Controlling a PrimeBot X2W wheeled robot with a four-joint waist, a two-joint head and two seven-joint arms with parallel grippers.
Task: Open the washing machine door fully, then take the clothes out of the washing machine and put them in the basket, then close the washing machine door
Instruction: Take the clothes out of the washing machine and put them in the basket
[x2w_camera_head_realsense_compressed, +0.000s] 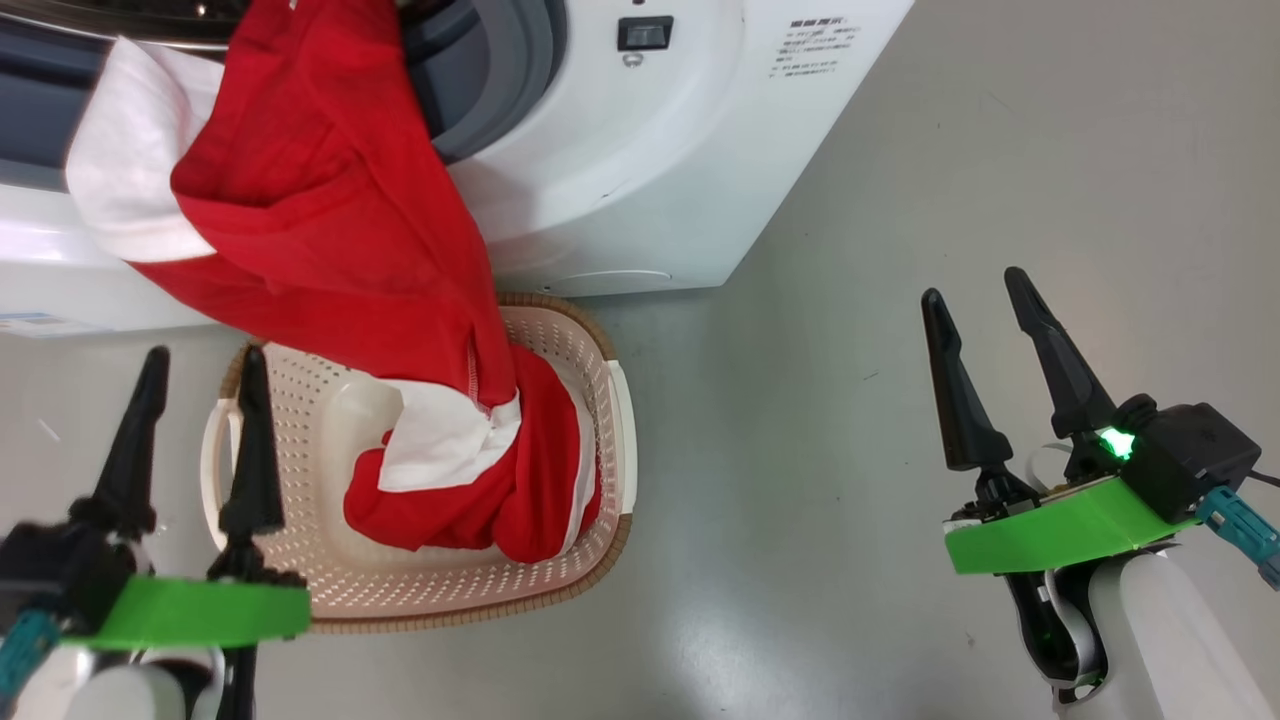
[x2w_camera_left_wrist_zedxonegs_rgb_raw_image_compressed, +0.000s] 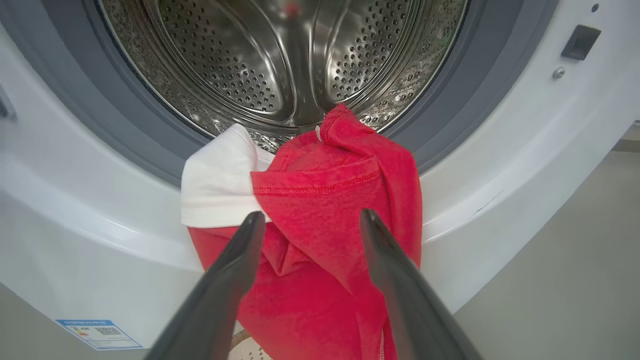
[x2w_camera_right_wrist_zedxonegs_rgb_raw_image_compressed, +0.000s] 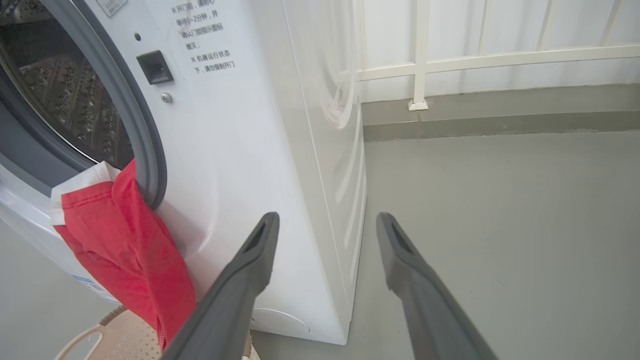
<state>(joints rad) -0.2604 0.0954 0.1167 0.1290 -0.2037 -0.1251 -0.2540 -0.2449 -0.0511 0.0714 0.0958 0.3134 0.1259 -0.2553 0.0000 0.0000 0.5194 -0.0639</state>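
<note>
Presently, the clothes (x2w_camera_head_realsense_compressed: 330, 200) are seen draped from the washing machine (x2w_camera_head_realsense_compressed: 650, 170) at the upper left of the frame down into the basket (x2w_camera_head_realsense_compressed: 290, 400) below it; the left tool (x2w_camera_head_realsense_compressed: 206, 352) and right tool (x2w_camera_head_realsense_compressed: 973, 283) are held wide, with nothing gripped.

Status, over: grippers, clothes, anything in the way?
Left gripper, right gripper open, empty. Clothes draped from washing machine into basket. Lying across gasket, blocks closing.

Red-white clothes (x2w_camera_head_realsense_compressed: 330, 230) drape from washing machine (x2w_camera_head_realsense_compressed: 640, 180) into basket (x2w_camera_head_realsense_compressed: 590, 350)
</note>
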